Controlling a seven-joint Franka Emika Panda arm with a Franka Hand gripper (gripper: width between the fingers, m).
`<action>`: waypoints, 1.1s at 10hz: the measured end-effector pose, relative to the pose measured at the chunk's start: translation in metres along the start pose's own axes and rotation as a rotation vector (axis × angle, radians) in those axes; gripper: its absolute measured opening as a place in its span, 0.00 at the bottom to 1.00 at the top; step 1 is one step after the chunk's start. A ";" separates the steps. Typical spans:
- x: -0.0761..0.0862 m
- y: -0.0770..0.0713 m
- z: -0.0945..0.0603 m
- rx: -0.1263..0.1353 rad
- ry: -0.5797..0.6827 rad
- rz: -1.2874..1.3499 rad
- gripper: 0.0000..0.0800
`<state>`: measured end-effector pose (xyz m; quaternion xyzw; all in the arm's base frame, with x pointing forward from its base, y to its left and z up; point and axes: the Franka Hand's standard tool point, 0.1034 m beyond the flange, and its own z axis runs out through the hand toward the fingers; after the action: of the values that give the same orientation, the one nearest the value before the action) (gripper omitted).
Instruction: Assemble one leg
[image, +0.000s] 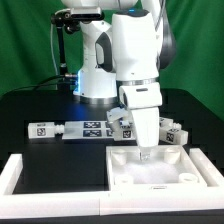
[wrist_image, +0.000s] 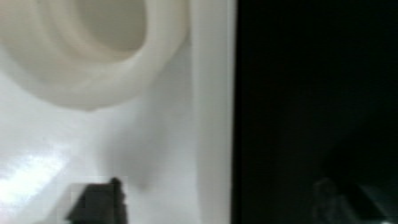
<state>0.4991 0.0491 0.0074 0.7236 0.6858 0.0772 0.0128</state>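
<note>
Claw (image: 147, 152): low over the white tray panel (image: 128, 176), jaws spread wide with the panel's edge between them. In the wrist view the dark fingertips (wrist_image: 98, 203) straddle the panel's edge.
Beneath claw: a raised socket ring (wrist_image: 134, 60) on the panel, with bare black table (wrist_image: 320, 100) just past the edge.
Leg (image: 124, 126): lying on the table near the claw, beyond it toward the arm's base, untouched.
Other pegs (image: 172, 129): near the claw, on its other side, loose.
Step in hand: probably seating the panel; the leg is not yet fetched.
Next move calls for: closing squarely on the panel's edge.
</note>
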 end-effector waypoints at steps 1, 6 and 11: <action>0.003 0.003 0.000 -0.005 0.002 -0.004 0.45; 0.022 0.005 0.003 0.054 -0.008 0.006 0.08; 0.023 0.004 0.003 0.061 -0.019 0.026 0.07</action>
<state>0.5042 0.0716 0.0070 0.7331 0.6783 0.0494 -0.0039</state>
